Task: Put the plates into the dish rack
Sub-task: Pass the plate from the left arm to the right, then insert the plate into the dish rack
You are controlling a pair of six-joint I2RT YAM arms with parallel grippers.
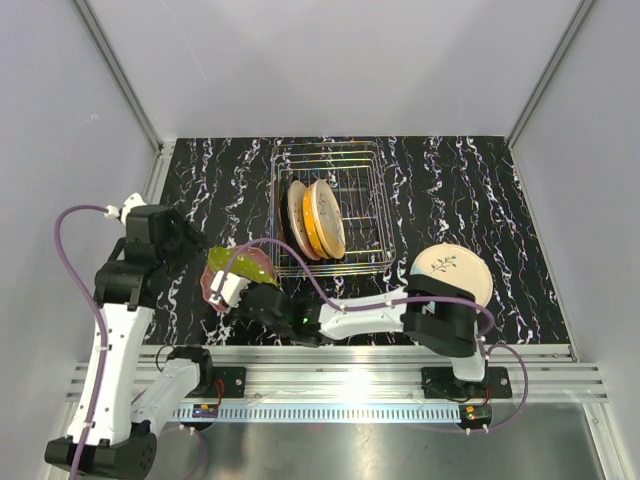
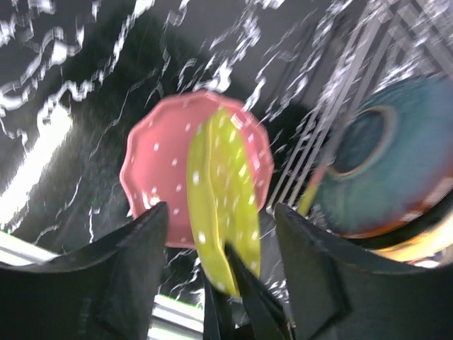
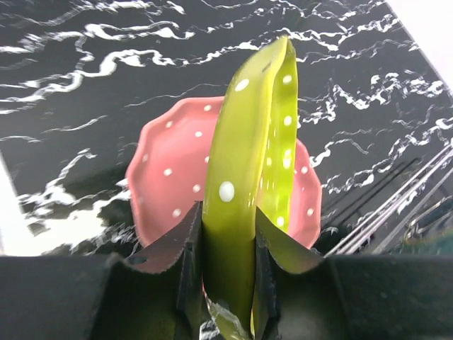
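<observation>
My right gripper (image 1: 232,285) (image 3: 228,212) is shut on the rim of a yellow-green dotted plate (image 1: 243,264) (image 3: 248,163) and holds it on edge above a pink dotted plate (image 1: 211,283) (image 3: 170,177) that lies flat on the table. My left gripper (image 1: 196,244) (image 2: 221,212) is open, its fingers up and to the left of the yellow-green plate (image 2: 219,191) without touching it, and the pink plate (image 2: 159,163) is behind. The dish rack (image 1: 345,165) (image 2: 333,120) holds a cream plate (image 1: 298,220) and an orange plate (image 1: 325,218) upright. A light blue plate (image 2: 403,142) also stands in it.
A cream plate with a sprig pattern (image 1: 450,266) lies at the right, partly under the right arm. The black marbled table (image 1: 480,190) ends at white walls at the back and sides. A metal rail (image 1: 350,385) runs along the near edge.
</observation>
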